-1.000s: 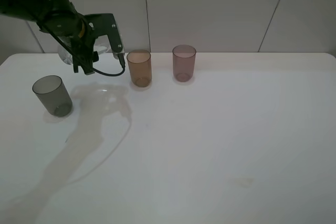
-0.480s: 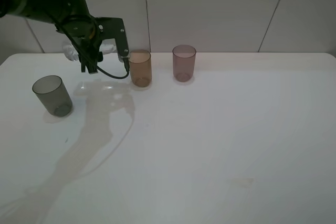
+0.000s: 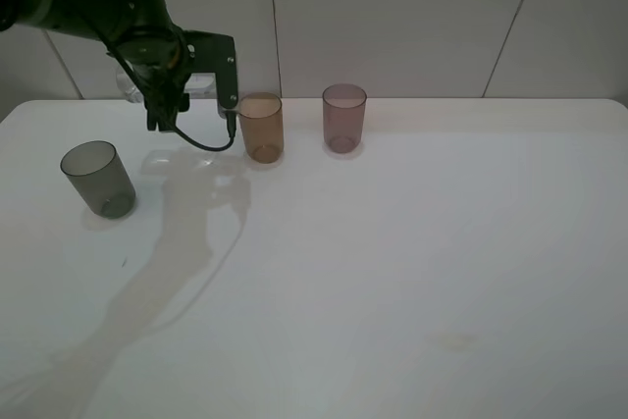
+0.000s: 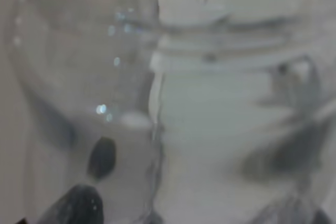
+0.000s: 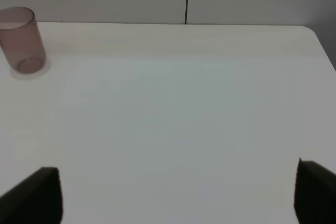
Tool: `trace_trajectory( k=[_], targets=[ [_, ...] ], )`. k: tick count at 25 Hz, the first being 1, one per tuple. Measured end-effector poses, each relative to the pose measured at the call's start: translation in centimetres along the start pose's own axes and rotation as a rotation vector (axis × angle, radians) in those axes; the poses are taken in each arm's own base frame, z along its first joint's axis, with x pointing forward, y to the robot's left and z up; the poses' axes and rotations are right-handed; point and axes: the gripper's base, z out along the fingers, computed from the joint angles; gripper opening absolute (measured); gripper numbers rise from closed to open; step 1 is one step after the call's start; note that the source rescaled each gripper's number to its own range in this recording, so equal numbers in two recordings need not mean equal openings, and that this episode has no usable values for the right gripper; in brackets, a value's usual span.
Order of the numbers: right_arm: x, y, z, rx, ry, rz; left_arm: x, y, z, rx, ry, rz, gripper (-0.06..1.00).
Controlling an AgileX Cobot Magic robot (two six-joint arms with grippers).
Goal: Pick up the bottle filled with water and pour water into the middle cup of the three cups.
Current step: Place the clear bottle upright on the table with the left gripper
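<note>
Bottle point(image 3: 130, 87) sits clamped in my left gripper point(image 3: 162, 95), lifted and tipped sideways near the worktop's point(image 3: 392, 262) far-left corner, just beside the middle cup point(image 3: 260, 128). Pickup looks done; the pouring, I judge, remains.

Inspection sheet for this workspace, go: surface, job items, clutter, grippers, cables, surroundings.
Surface: white table, with a faint yellowish mark near the front.
Job's things: bottle held tipped in the air beside the amber cup; whether water is flowing cannot be told. Grey cup and pink cup stand upright, apart.
Clutter: nothing seen.
Grippers: left gripper shut on the bottle; right gripper open, holding nothing.
Cables: black cable loops below the left gripper.
Surroundings: white panelled wall.
</note>
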Motion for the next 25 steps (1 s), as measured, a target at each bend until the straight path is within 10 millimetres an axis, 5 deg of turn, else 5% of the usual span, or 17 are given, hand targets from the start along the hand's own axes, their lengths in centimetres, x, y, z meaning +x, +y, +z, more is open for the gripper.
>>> trace_trajectory(
  k=[25],
  targets=[
    [0.0,0.0,0.0,0.000,0.000,0.000,-0.6,0.3,1.4,-0.021,0.072,0.228,0.01]
  ],
)
